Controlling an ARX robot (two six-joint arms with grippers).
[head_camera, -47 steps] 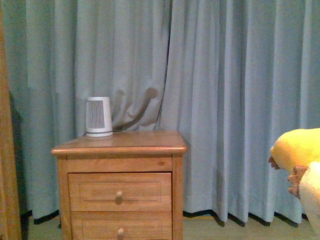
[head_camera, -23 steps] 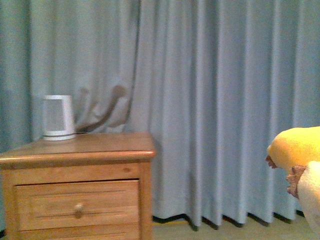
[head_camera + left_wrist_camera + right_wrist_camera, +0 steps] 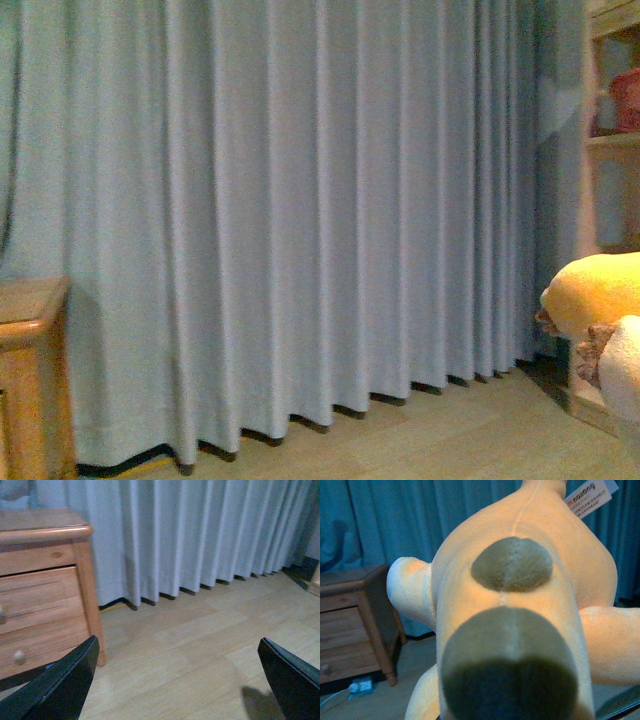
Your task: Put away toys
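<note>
Your right hand has the plush toy (image 3: 510,600) in its grip. The orange-yellow body sits right against that wrist camera, up in the air, and hides the grip itself. Two brown patches (image 3: 512,564) lie along its seam, and a white tag (image 3: 590,495) sticks out at its far end. Your left hand (image 3: 177,640) is spread wide with nothing between its black fingers (image 3: 60,685), and the wooden floor (image 3: 210,615) lies below it. Just ahead of that hand stands a wooden nightstand (image 3: 45,580) with two drawers showing. Beyond both hands a pale blue curtain (image 3: 300,200) hangs down to the floor. Past the toy, on the right hand's outer side, a wooden shelf unit (image 3: 608,142) holds something red (image 3: 627,98), too blurred to name.
</note>
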